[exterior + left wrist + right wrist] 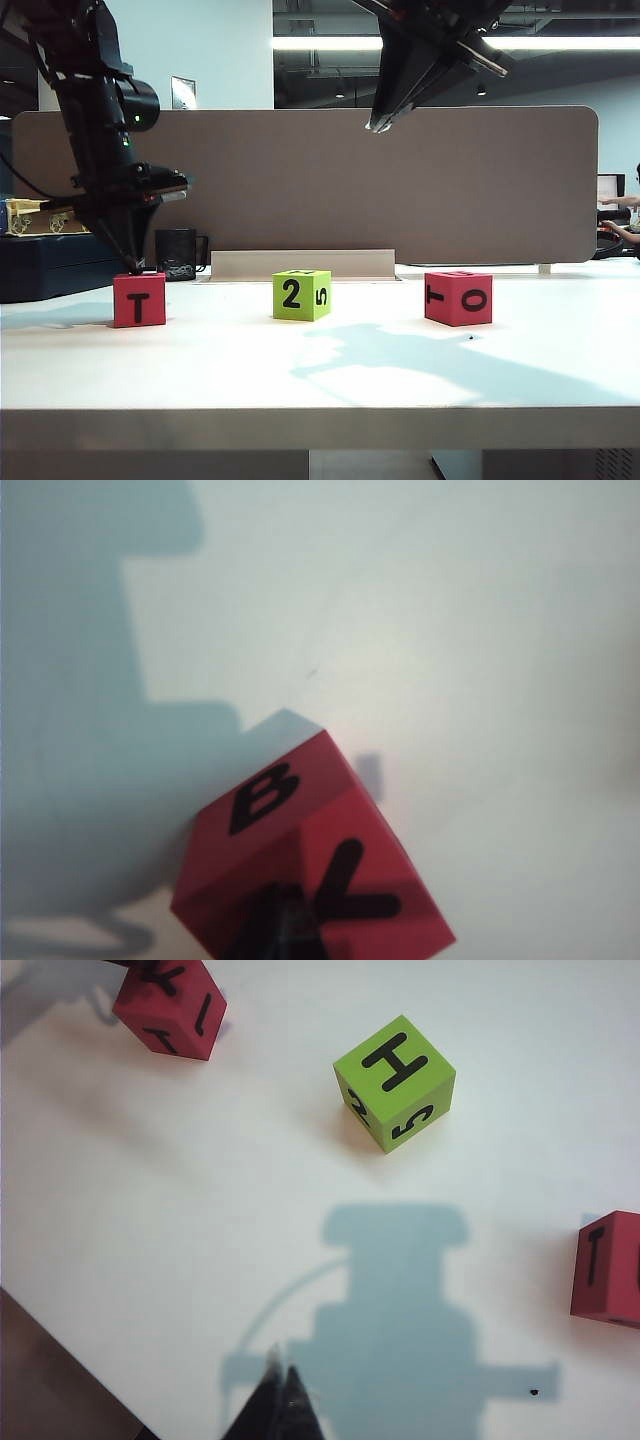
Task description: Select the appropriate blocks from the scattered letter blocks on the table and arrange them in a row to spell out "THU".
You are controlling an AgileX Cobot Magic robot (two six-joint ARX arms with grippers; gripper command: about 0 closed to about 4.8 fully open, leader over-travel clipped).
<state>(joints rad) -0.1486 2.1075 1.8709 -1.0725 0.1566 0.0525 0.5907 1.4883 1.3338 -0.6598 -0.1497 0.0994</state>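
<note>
Three letter blocks in a row on the white table (pixel 320 365); both grippers closed, neither holding anything.

Left red block (pixel 139 299): pinkish-red cube, black T on its front face, B and Y on other faces in the left wrist view; sits directly under the left gripper (pixel 135 268), whose shut tips point down onto its top rear edge. Green block (pixel 301 295): lime cube, black 2 in front, 5 on the side, H on top; stands to the right of the left gripper and well below the right gripper (pixel 377 126), slightly to its left. Right red block (pixel 458 298): pinkish-red cube, sideways T and 0 on its front; far below the right gripper and to its right. The right gripper hangs high over the table, fingers pressed together, apart from every block.
</note>
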